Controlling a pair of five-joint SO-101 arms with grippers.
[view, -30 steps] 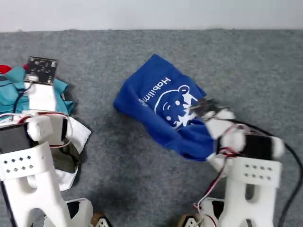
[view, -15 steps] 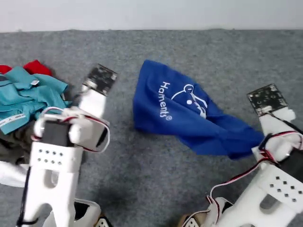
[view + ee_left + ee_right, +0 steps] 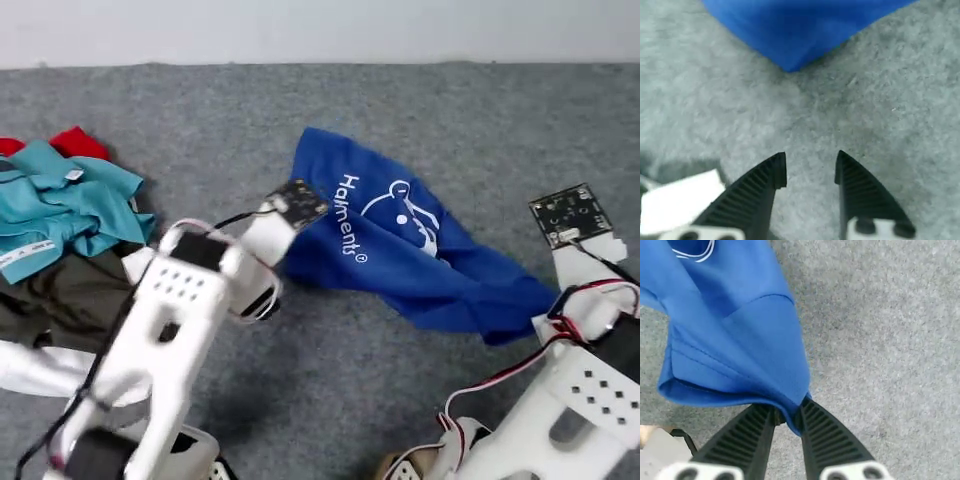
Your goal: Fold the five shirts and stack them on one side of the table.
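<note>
A blue shirt with a white print lies crumpled in the middle of the grey table. My right gripper is shut on a fold of the blue shirt at its right end, and that end is lifted slightly. The right arm stands at the right front. My left arm leans toward the shirt's near left corner. There my left gripper is open just above the carpet, a short way from the corner of the blue shirt, with nothing between its fingers.
A pile of other shirts lies at the left edge: teal on top, red behind, dark olive and white toward the front. The grey table surface is bare in front of the blue shirt and at the back right.
My left arm has swung from over the pile to the blue shirt's left corner. The right gripper has pulled the shirt's right end rightward, stretching it out.
</note>
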